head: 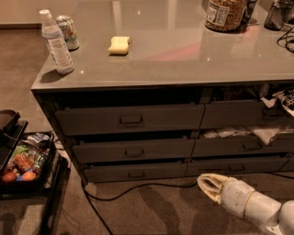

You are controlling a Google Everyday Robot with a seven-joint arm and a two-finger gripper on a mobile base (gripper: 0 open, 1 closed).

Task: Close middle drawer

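The middle drawer (105,151), a wide dark grey front of medium height with a small rectangular pull handle (134,151) at its centre, sits second down in the left column of the cabinet. A taller-fronted dark grey drawer (92,121) is above it, a slimmer one (110,173) below. A dark band of shadow runs along its top edge, and I cannot make out anything inside it.

My cream-coloured two-finger gripper (203,182) hangs low over the floor, below and to the right of that drawer, in front of the bottom right drawer (257,164) and touching nothing. It points left and slightly up. My fingers (215,178) curve in until the tips nearly meet, holding nothing. My pale, jointed arm (250,204) runs back to the lower right corner, where the edge cuts it off.

The right-hand drawers are cut off at the edge. Pale crumpled stuff (268,133) spills from the middle one, and I cannot tell what it is.

The glossy grey countertop (183,50) carries a clear plastic water bottle with a white cap (55,43) near its front left corner. A drink can (69,32) stands just behind the bottle, and a yellow sponge (119,45) lies further right. A big clear jar of brown grains or nuts (225,13) at the back is cropped at the top.

A black cable (138,188) snakes across the brown carpet (151,215). At the far left stands a black wire basket of packaged food (23,165).
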